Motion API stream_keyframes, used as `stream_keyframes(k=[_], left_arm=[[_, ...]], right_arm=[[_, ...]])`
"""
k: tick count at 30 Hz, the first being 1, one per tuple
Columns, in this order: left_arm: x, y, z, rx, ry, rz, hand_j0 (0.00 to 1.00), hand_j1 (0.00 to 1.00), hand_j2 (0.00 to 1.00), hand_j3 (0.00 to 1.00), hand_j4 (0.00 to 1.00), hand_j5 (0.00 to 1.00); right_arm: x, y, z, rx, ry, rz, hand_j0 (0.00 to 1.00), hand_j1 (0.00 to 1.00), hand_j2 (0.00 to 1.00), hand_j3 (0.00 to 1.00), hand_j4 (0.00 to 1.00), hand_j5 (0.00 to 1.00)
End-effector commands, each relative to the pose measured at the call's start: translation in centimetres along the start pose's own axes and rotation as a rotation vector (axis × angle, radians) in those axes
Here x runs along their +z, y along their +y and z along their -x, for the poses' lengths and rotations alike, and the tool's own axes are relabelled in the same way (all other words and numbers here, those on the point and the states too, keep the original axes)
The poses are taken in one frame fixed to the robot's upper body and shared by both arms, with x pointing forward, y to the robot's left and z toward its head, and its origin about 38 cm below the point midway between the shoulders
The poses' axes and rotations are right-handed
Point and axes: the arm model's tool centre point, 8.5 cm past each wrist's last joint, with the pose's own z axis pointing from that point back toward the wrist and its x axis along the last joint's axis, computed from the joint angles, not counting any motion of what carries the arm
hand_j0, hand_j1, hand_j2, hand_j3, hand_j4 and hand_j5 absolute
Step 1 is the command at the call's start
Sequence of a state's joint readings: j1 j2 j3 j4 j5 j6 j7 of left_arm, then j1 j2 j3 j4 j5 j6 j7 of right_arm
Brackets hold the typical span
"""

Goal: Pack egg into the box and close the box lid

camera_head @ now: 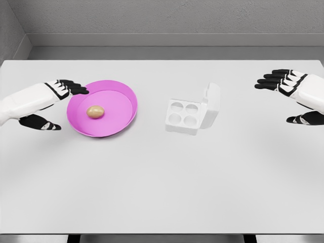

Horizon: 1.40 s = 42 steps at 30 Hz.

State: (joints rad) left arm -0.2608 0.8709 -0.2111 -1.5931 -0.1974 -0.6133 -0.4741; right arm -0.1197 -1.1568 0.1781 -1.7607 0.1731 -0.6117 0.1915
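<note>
With nothing packed, the egg (95, 112) sits in the pink plate (124, 96) left of the open egg box (192, 114), both hands spread, empty.

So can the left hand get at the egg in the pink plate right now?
Probably yes. The left hand hangs open at the pink plate's left rim, and the egg lies uncovered in the middle with nothing between them; only the low rim needs clearing.

Egg (95, 112) sits in the plate (124, 96), over at 9 o'clock on the surface (162, 182). Box (185, 115) is just right of the plate, near center, lid (211, 105) standing up on its 3 o'clock side.
</note>
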Motion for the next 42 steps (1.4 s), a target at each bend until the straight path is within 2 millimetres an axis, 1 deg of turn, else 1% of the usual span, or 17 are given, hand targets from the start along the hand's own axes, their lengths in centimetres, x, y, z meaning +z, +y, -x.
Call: stream_keyframes(k=[1, 6, 9, 11, 14, 16, 17, 18, 22, 25, 29, 31, 32, 36, 39, 41, 42], left_arm=[[0.0, 0.0, 0.0, 0.010, 0.000, -0.003, 1.00, 1.00, 1.00, 1.00, 1.00, 1.00], [0.0, 0.0, 0.1, 0.009, 0.002, 0.000, 1.00, 1.00, 1.00, 1.00, 1.00, 1.00], [0.2, 0.9, 0.3, -0.012, 0.011, 0.056, 1.00, 1.00, 1.00, 1.00, 1.00, 1.00], [-1.0, 2.4, -0.1, -0.024, -0.015, -0.014, 1.00, 1.00, 1.00, 1.00, 1.00, 1.00], [-1.2, 2.3, 0.3, -0.022, -0.009, 0.009, 1.00, 1.00, 1.00, 1.00, 1.00, 1.00], [-2.5, 2.0, 0.3, -0.013, -0.033, 0.041, 1.00, 1.00, 1.00, 1.00, 1.00, 1.00], [-4.0, 1.4, -0.5, 0.026, -0.094, 0.060, 1.00, 1.00, 1.00, 1.00, 1.00, 1.00], [-4.9, 1.8, -1.2, 0.052, -0.141, 0.055, 1.00, 1.00, 1.00, 1.00, 1.00, 1.00], [-5.0, 2.2, -1.4, 0.018, -0.146, 0.102, 1.00, 1.00, 1.00, 1.00, 1.00, 1.00], [-5.4, 3.1, -1.6, -0.010, -0.156, 0.115, 1.00, 1.00, 1.00, 1.00, 1.00, 1.00], [-5.8, 2.9, -1.0, 0.029, -0.119, 0.110, 0.99, 0.99, 0.99, 0.99, 0.99, 0.99], [-5.7, 2.9, -0.5, 0.049, -0.102, 0.104, 0.96, 0.96, 0.96, 0.96, 0.96, 0.96], [-5.5, 2.7, 0.2, 0.116, -0.104, 0.075, 0.92, 0.92, 0.92, 0.92, 0.92, 0.92], [-5.7, 2.4, 0.7, 0.195, -0.116, 0.034, 0.92, 0.92, 0.92, 0.92, 0.92, 0.92], [-5.7, 2.4, 0.4, 0.176, -0.146, 0.033, 0.96, 0.96, 0.96, 0.96, 0.96, 0.96], [-6.7, 1.6, 0.3, 0.208, -0.150, 0.028, 0.82, 0.82, 0.82, 0.82, 0.82, 0.82], [-7.1, 1.1, 0.5, 0.226, -0.148, 0.024, 0.82, 0.82, 0.82, 0.82, 0.82, 0.82]], right_arm=[[0.0, -0.1, 0.0, -0.005, 0.000, 0.005, 1.00, 1.00, 1.00, 1.00, 1.00, 1.00], [0.0, 0.0, 0.1, -0.008, 0.001, 0.009, 1.00, 1.00, 1.00, 1.00, 1.00, 1.00], [-0.1, 2.5, 1.5, -0.085, 0.045, 0.029, 1.00, 1.00, 1.00, 1.00, 1.00, 1.00], [-0.4, 4.0, 1.5, -0.093, 0.049, -0.022, 1.00, 1.00, 1.00, 1.00, 1.00, 1.00], [-0.1, 5.1, 2.3, -0.114, 0.078, -0.040, 1.00, 1.00, 1.00, 1.00, 1.00, 1.00], [-0.2, 6.0, 2.4, -0.133, 0.082, -0.051, 1.00, 1.00, 1.00, 1.00, 1.00, 1.00], [-0.3, 6.8, 2.5, -0.139, 0.089, -0.062, 1.00, 1.00, 1.00, 1.00, 1.00, 1.00], [-0.5, 7.5, 2.4, -0.150, 0.089, -0.063, 1.00, 1.00, 1.00, 1.00, 1.00, 1.00], [-0.9, 8.8, 2.7, -0.168, 0.101, -0.069, 1.00, 1.00, 1.00, 1.00, 1.00, 1.00], [-0.9, 9.3, 2.8, -0.165, 0.106, -0.083, 1.00, 1.00, 1.00, 1.00, 1.00, 1.00], [-1.2, 9.9, 2.6, -0.165, 0.101, -0.097, 1.00, 1.00, 1.00, 1.00, 1.00, 1.00], [-1.9, 9.6, 2.6, -0.157, 0.095, -0.081, 1.00, 1.00, 1.00, 1.00, 1.00, 1.00], [-2.3, 9.9, 2.8, -0.163, 0.097, -0.083, 1.00, 1.00, 1.00, 1.00, 1.00, 1.00], [-2.8, 8.8, 3.9, -0.146, 0.109, -0.070, 1.00, 1.00, 1.00, 1.00, 1.00, 1.00], [-2.9, 9.3, 4.1, -0.154, 0.115, -0.083, 1.00, 1.00, 1.00, 1.00, 1.00, 1.00], [-3.1, 9.6, 4.0, -0.161, 0.112, -0.082, 1.00, 1.00, 1.00, 1.00, 1.00, 1.00], [-3.5, 9.4, 4.0, -0.159, 0.106, -0.072, 1.00, 1.00, 1.00, 1.00, 1.00, 1.00]])
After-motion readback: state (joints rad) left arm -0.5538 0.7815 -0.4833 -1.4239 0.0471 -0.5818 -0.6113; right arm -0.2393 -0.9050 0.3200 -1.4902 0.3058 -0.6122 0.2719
